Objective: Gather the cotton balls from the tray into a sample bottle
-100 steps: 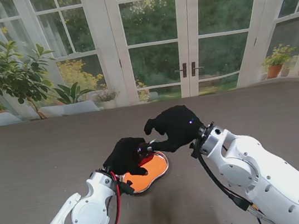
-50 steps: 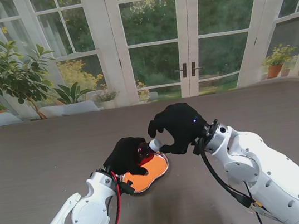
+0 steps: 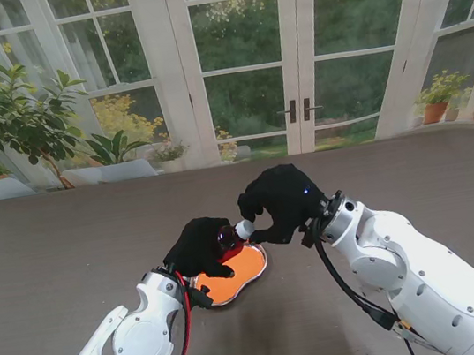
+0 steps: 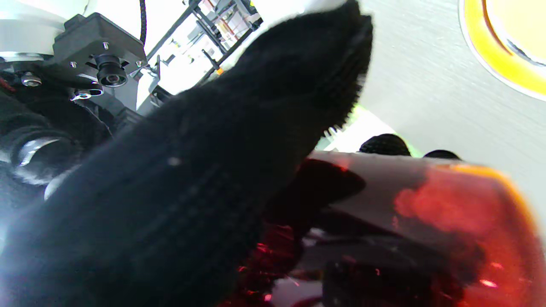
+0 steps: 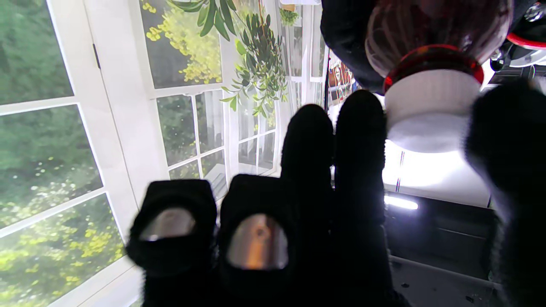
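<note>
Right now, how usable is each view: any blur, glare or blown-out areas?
Stand view: sharp and evenly lit; the left hand hides most of the bottle over the orange tray. Left wrist view: a blurred glove finger fills the frame, background overexposed. Right wrist view: white cap glaring against a bright background, right hand fingers slightly soft.

Black knit gloves cover the left hand (image 3: 201, 245) and right hand (image 3: 282, 201) — both on glossy white arms. The sample bottle (image 3: 226, 240) shows translucent dark red glass with a white cap (image 5: 428, 111). The tray (image 3: 238, 275) glows orange, silver-rimmed, on a grey-brown worktop (image 3: 69, 247).
</note>
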